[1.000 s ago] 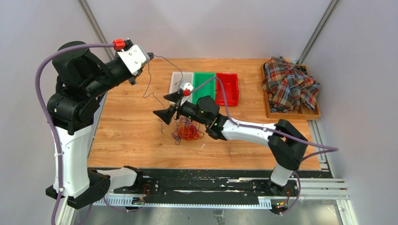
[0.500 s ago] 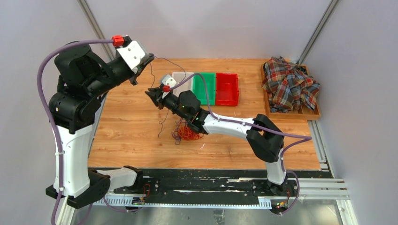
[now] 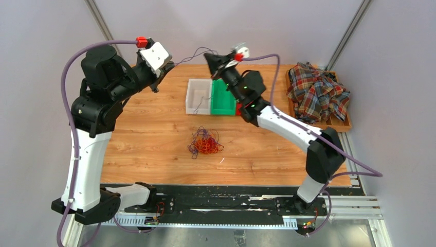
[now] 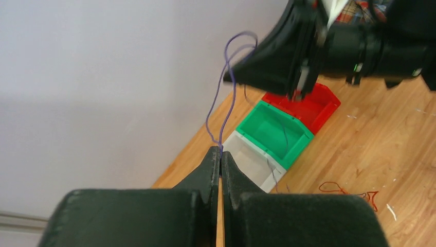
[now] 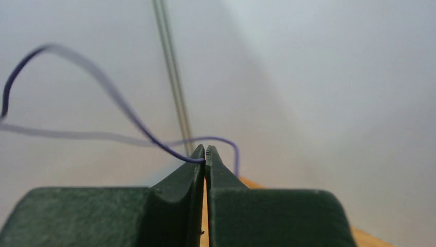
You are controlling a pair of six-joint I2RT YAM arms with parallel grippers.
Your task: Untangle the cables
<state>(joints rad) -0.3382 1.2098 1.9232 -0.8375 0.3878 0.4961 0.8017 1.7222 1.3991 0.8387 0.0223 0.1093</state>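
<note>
Purple cable (image 5: pixel 121 107) is pulled out of the bunch and held in the air between the two pincers, slack, with a loop rising just beside the right gripper (image 5: pixel 205 154). The right gripper's fingers are pressed together on the cable right at the tips. Same for the left gripper (image 4: pixel 220 157): tips closed on the strand, no gap visible. The two grippers face each other, near but not touching, and both are raised well above the table (image 3: pixel 149 134). A thin dark tail hangs below the right gripper toward the bins; can't tell if it reaches them. The rest of the cables sit as a cable bunch (image 3: pixel 204 143), red, orange and purple loops, flat on the table. It lies well below both grippers, on the side toward the arm bases, roughly between them, and nothing touches it. Directly under the right gripper and its arm there's a row of bins. The white bin (image 3: pixel 191 98) is on the left gripper's side, the green bin (image 3: pixel 223 100) is next to it, and the red bin (image 4: pixel 321 105) is furthest over, mostly hidden by the right arm in the top view. Well off to the right of the right gripper, a plaid shirt (image 3: pixel 318 91) is heaped in a wooden tray (image 3: pixel 319 125) at the table edge.
</note>
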